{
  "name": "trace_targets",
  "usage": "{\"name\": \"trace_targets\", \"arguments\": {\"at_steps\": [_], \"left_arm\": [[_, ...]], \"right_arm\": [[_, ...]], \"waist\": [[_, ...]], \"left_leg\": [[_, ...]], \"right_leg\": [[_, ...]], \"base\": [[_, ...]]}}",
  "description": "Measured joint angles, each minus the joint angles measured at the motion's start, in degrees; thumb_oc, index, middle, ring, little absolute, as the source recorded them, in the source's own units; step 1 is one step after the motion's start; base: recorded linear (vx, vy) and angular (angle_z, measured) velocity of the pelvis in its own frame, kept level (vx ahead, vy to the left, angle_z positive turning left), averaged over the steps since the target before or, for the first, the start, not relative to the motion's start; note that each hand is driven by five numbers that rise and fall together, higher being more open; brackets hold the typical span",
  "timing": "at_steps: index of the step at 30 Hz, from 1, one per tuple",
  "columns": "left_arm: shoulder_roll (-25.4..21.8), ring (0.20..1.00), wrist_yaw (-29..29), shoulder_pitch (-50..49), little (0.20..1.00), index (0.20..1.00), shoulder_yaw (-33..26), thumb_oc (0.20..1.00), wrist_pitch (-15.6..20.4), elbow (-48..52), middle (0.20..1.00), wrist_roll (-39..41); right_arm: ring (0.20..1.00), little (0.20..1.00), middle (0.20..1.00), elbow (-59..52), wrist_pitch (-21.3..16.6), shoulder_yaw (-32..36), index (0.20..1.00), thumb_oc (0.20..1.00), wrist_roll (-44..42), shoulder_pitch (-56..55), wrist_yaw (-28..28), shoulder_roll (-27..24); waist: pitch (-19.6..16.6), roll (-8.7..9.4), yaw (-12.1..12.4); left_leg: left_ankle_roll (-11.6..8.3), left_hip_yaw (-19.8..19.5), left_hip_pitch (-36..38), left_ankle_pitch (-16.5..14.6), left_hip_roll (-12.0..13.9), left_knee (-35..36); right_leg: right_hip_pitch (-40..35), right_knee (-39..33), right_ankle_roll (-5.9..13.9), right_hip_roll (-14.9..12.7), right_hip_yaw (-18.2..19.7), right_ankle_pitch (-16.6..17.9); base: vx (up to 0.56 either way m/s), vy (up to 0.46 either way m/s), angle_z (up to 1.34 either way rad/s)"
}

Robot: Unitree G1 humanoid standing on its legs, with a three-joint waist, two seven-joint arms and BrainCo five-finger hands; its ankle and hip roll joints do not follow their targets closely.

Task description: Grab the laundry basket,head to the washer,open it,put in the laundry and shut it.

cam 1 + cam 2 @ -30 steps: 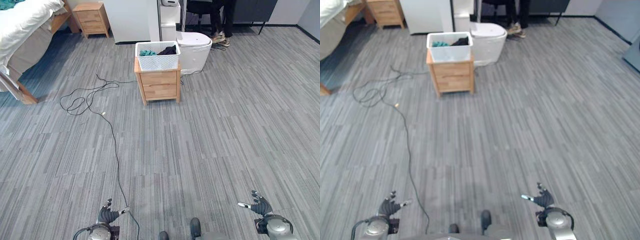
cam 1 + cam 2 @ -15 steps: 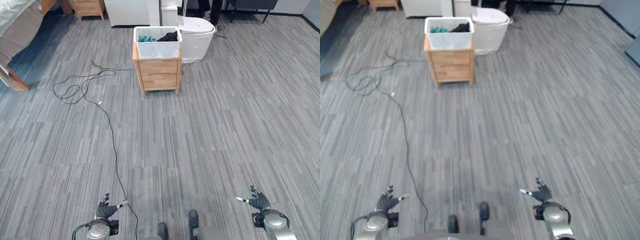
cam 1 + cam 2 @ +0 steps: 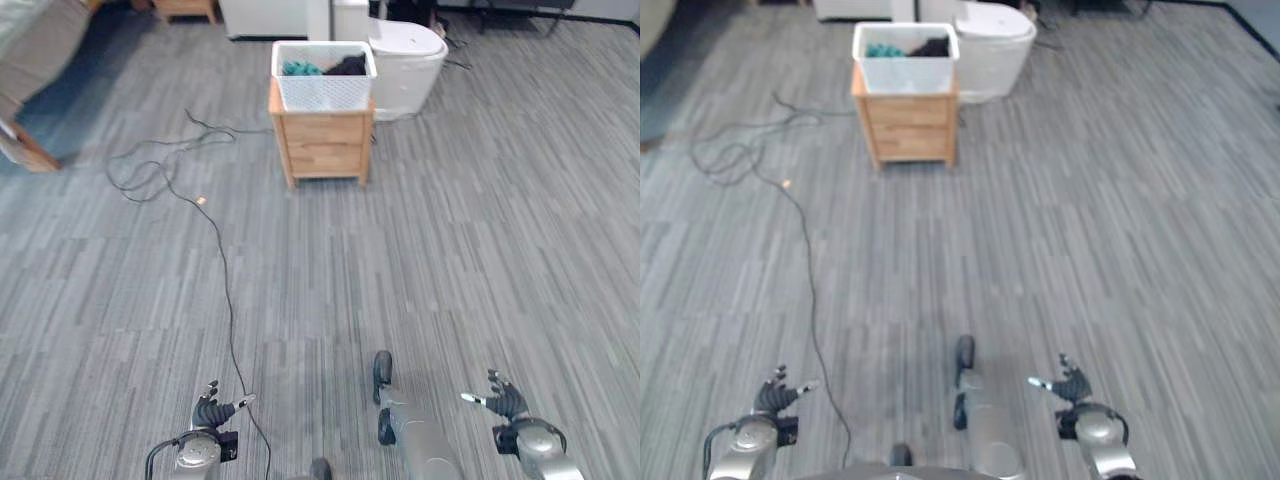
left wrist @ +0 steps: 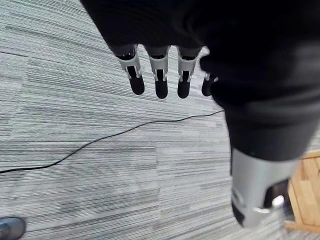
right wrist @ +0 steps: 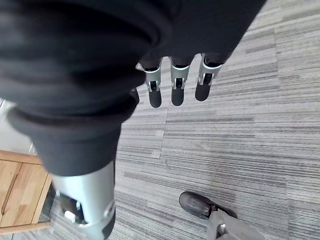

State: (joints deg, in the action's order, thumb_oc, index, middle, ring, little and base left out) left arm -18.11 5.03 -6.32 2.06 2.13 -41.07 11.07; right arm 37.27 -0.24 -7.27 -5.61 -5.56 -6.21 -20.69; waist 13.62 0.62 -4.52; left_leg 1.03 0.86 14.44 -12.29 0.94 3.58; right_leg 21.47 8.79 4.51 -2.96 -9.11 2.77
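We're on the approach step: laundry basket (image 3: 323, 74) sits on the wooden nightstand (image 3: 321, 145) far ahead, toilet (image 3: 407, 65) just beside it. Left hand (image 3: 208, 412) and right hand (image 3: 502, 400) hang low, fingers relaxed, empty. Next: walk closer, then grip the basket rim with both hands.

1. Basket (image 3: 323, 75): white plastic, perforated lattice walls, matt.
2. Laundry (image 3: 322, 68): soft cloth, teal and dark pieces.
3. Cabinet (image 3: 322, 145): light wood, smooth satin finish, visible grain.
4. Toilet (image 3: 408, 62): white plastic shell, smooth, slight gloss.
5. Floor (image 3: 450, 230): grey striped carpet, matt, fine rough texture.
6. Left hand (image 4: 165, 75), right hand (image 5: 172, 75): silver metal-look fingers, dark matt tips, dark ribbed cover.
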Motion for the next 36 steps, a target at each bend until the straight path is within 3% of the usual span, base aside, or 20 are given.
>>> {"name": "trace_targets", "arguments": {"at_steps": [1, 2, 4, 6, 7, 9, 10, 13, 14, 15, 16, 19, 22, 24, 26, 28, 30, 31, 33, 36], "left_arm": [[0.39, 1.0, -0.22, -0.04, 1.0, 1.0, 1.11, 1.0, -0.01, 0.06, 1.0, 0.0], [0.83, 1.0, -0.25, -1.07, 1.0, 1.0, 1.49, 1.0, -0.02, 0.46, 1.0, 0.0], [1.55, 1.0, -0.34, -1.35, 1.0, 1.0, 1.51, 1.0, -0.05, -0.07, 1.0, -0.01], [2.45, 1.0, -0.65, -0.68, 1.0, 1.0, 2.15, 1.0, 0.04, 0.06, 1.0, -0.02], [2.36, 1.0, -0.87, 0.39, 1.0, 1.0, 2.27, 1.0, 0.02, -0.2, 1.0, -0.02], [2.19, 1.0, -0.99, 0.69, 1.0, 1.0, 2.35, 1.0, -0.05, 0.03, 1.0, -0.05], [2.19, 1.0, -1.0, 0.58, 1.0, 1.0, 2.45, 1.0, -0.08, -0.07, 1.0, -0.11], [1.93, 1.0, -1.02, 0.18, 1.0, 1.0, 2.61, 1.0, -0.02, -0.07, 1.0, -0.15], [1.68, 1.0, -0.92, -0.4, 1.0, 1.0, 2.58, 1.0, -0.08, -0.25, 1.0, -0.16], [1.85, 1.0, -0.9, -0.37, 1.0, 1.0, 2.56, 1.0, -0.11, -2.33, 1.0, -0.16], [1.83, 1.0, -0.87, -0.05, 1.0, 1.0, 2.49, 1.0, -0.15, -2.86, 1.0, -0.16], [1.81, 1.0, -0.75, -0.54, 1.0, 1.0, 2.25, 1.0, -0.28, -3.73, 1.0, -0.26], [1.7, 1.0, -0.6, -2.19, 1.0, 1.0, 1.76, 1.0, -0.69, -3.79, 1.0, -0.57], [1.2, 1.0, -0.56, -1.57, 1.0, 1.0, 1.53, 1.0, -1.01, -3.65, 1.0, -0.79], [-1.93, 1.0, -0.57, 0.17, 1.0, 1.0, 1.91, 1.0, -0.99, -2.77, 1.0, -1.0], [-3.03, 1.0, -0.45, 3.62, 1.0, 1.0, 2.27, 1.0, -0.89, -2.57, 1.0, -0.99], [-4.23, 1.0, -0.22, 5.82, 1.0, 1.0, 2.76, 1.0, -0.92, -2.64, 1.0, -0.99], [-3.97, 1.0, -0.16, 5.8, 1.0, 1.0, 3.04, 1.0, -0.92, -2.39, 1.0, -0.96], [-3.8, 1.0, -0.15, 4.26, 1.0, 1.0, 3.11, 1.0, -0.93, -2.28, 1.0, -0.96], [-2.98, 1.0, -0.02, 2.93, 1.0, 1.0, 2.98, 1.0, -0.97, -3.62, 1.0, -0.88]], "right_arm": [[1.0, 1.0, 1.0, 0.1, 0.0, 0.01, 1.0, 1.0, 0.0, 0.13, 0.02, -0.12], [1.0, 1.0, 1.0, 0.16, -0.07, -0.02, 1.0, 1.0, 0.01, 1.63, 0.09, -0.29], [1.0, 1.0, 1.0, 1.21, -0.08, 0.26, 1.0, 1.0, -0.01, 3.55, 0.03, -0.62], [1.0, 1.0, 1.0, 0.72, -0.62, 0.21, 1.0, 1.0, -0.02, 3.93, -0.03, -1.24], [1.0, 1.0, 1.0, 1.18, -0.83, 0.05, 1.0, 1.0, -0.04, 4.85, -0.23, -1.17], [1.0, 1.0, 1.0, 1.78, -0.78, -0.05, 1.0, 1.0, -0.04, 5.91, -0.61, -0.64], [1.0, 1.0, 1.0, 1.76, -0.69, -0.19, 1.0, 1.0, -0.04, 5.9, -0.79, -0.63], [1.0, 1.0, 1.0, 2.4, -0.5, -0.86, 1.0, 1.0, -0.02, 5.14, -1.32, -0.77], [1.0, 1.0, 1.0, 3.48, -0.19, -1.95, 1.0, 1.0, -0.02, 4.97, -1.3, -0.65], [1.0, 1.0, 1.0, 5.78, -0.04, -2.63, 1.0, 1.0, -0.01, 3.75, -1.45, -0.64], [1.0, 1.0, 1.0, 6.82, 0.19, -2.57, 1.0, 1.0, -0.02, 3.39, -1.53, -0.68], [1.0, 1.0, 1.0, 8.06, 0.34, -2.52, 1.0, 1.0, 0.01, 3.05, -1.76, -0.62], [1.0, 1.0, 1.0, 7.78, 0.23, -2.18, 1.0, 1.0, 0.07, 2.68, -1.83, -0.61], [1.0, 1.0, 1.0, 7.17, 0.23, -2.21, 1.0, 1.0, 0.11, 2.19, -1.78, 0.64], [1.0, 1.0, 1.0, 5.74, -0.05, -2.29, 1.0, 1.0, 0.11, 1.84, -1.27, 4.21], [1.0, 1.0, 1.0, 4.81, -0.02, -2.45, 1.0, 1.0, 0.06, 2.49, -1.15, 4.83], [1.0, 1.0, 1.0, 0.66, -0.61, -2.96, 1.0, 1.0, 0.03, 4.85, -1.11, 5.6], [1.0, 1.0, 1.0, -0.31, -0.52, -4.8, 1.0, 1.0, 0.03, 5.56, -1.05, 4.92], [1.0, 1.0, 1.0, -0.61, -0.71, -5.07, 1.0, 1.0, 0.03, 6.43, -1.11, 4.98], [1.0, 1.0, 1.0, -0.25, 0.05, -5.16, 1.0, 1.0, 0.05, 5.21, -1.05, 4.14]], "waist": [[-0.15, -1.13, -0.11], [-0.5, -1.88, 0.09], [-0.59, -2.66, -0.15], [-1.18, -1.97, -0.04], [-1.35, -0.72, 0.13], [-1.1, 1.72, 0.58], [-0.86, 2.36, 1.19], [-0.9, 2.44, 1.58], [-0.82, 1.75, 2.07], [-1.27, 0.68, 2.46], [-1.12, 0.3, 2.8], [-1.25, 0.44, 3.55], [-2.62, 0.71, 4.83], [-3.51, 2.81, 4.02], [-5.53, 6.59, 4.0], [-5.29, 6.54, 3.61], [-3.63, 5.21, 2.83], [-2.05, 3.76, 2.93], [-0.95, 2.91, 2.54], [-0.4, 2.84, 1.51]], "left_leg": [[-0.17, -0.48, -0.21, -0.2, 0.9, -2.3], [-2.98, -0.03, -0.12, 2.14, 2.15, -6.59], [-5.38, 0.09, -0.68, 3.26, 3.81, -12.43], [-9.21, 0.94, -5.47, 4.82, 3.52, -23.14], [-7.96, 5.68, -10.57, 3.11, 3.66, -29.29], [-6.2, 9.88, -17.88, 1.51, 1.94, -25.34], [-4.87, 10.57, -18.84, 2.45, 1.31, -19.35], [-6.06, 11.04, -25.39, 11.57, 2.21, -8.87], [-5.82, 10.64, -27.97, 15.19, 3.44, -5.14], [-6.08, 10.63, -30.23, 18.71, 4.21, 1.64], [-5.81, 10.61, -31.99, 19.02, 4.38, 1.57], [-5.29, 11.64, -32.75, 18.95, 4.18, 1.57], [-2.1, 13.34, -28.53, 20.01, 3.37, 1.19], [1.34, 14.39, -27.69, 23.1, 0.95, -1.82], [5.33, 14.73, -25.66, 18.78, -2.79, -6.05], [7.75, 14.06, -23.43, 15.65, -4.12, -5.65], [7.33, 14.97, -20.6, 14.66, -4.72, -4.9], [7.9, 15.04, -16.28, 11.29, -5.0, -3.08], [6.29, 15.32, -13.78, 9.27, -5.18, -2.3], [4.14, 15.29, -9.85, 7.69, -6.38, -1.61]], "right_leg": [[-0.34, 1.33, -0.07, 1.04, 0.02, 0.06], [-3.48, 0.1, -4.76, 2.48, 0.04, 3.67], [-7.2, -1.64, -6.56, 3.54, -1.53, 2.55], [-13.27, -6.63, -7.84, 4.3, -1.17, 2.27], [-15.88, -9.86, -10.84, 4.19, -0.8, 2.98], [-19.5, -13.42, -11.97, 3.69, 0.73, 3.42], [-20.33, -13.37, -11.75, 3.57, 0.89, 3.29], [-23.11, -13.58, -9.4, 4.62, 0.79, -0.55], [-25.67, -13.48, -8.66, 5.63, 1.7, -1.39], [-28.7, -13.78, -9.06, 7.1, 1.8, -4.91], [-30.13, -13.75, -9.7, 7.58, 1.76, -5.88], [-34.63, -13.45, -8.63, 7.29, 3.58, -9.08], [-39.8, -13.4, -5.69, 4.92, 6.57, -12.89], [-39.65, -8.49, -3.23, 1.4, 6.02, -14.48], [-35.88, 5.36, -1.42, -3.17, 5.32, -14.92], [-28.56, 18.66, 0.33, -3.93, 6.47, -14.7], [-12.52, 38.66, 0.93, -4.27, 7.84, -14.39], [-5.38, 38.66, 0.07, -4.12, 6.48, -14.88], [0.52, 31.78, 0.06, -4.58, 3.59, -14.73], [5.07, 7.8, 0.07, -4.41, -2.67, -11.3]], "base": [[0.33, -0.209, 0.49], [0.33, -0.21, 0.32], [0.22, -0.148, 0.19], [0.21, -0.127, 0.24], [0.24, -0.08, 0.14], [0.25, -0.021, -0.21], [0.27, -0.003, -0.52], [0.26, 0.015, -0.23], [0.4, 0.052, -0.27], [0.49, 0.117, -0.23], [0.5, 0.14, -0.09], [0.45, 0.167, -0.23], [0.4, 0.189, -0.55], [0.34, 0.199, -0.12], [0.31, 0.241, -0.14], [0.28, 0.26, 0.05], [0.35, 0.222, -0.13], [0.48, 0.197, -0.31], [0.4, 0.056, -0.12], [0.3, -0.034, 0.17]]}}
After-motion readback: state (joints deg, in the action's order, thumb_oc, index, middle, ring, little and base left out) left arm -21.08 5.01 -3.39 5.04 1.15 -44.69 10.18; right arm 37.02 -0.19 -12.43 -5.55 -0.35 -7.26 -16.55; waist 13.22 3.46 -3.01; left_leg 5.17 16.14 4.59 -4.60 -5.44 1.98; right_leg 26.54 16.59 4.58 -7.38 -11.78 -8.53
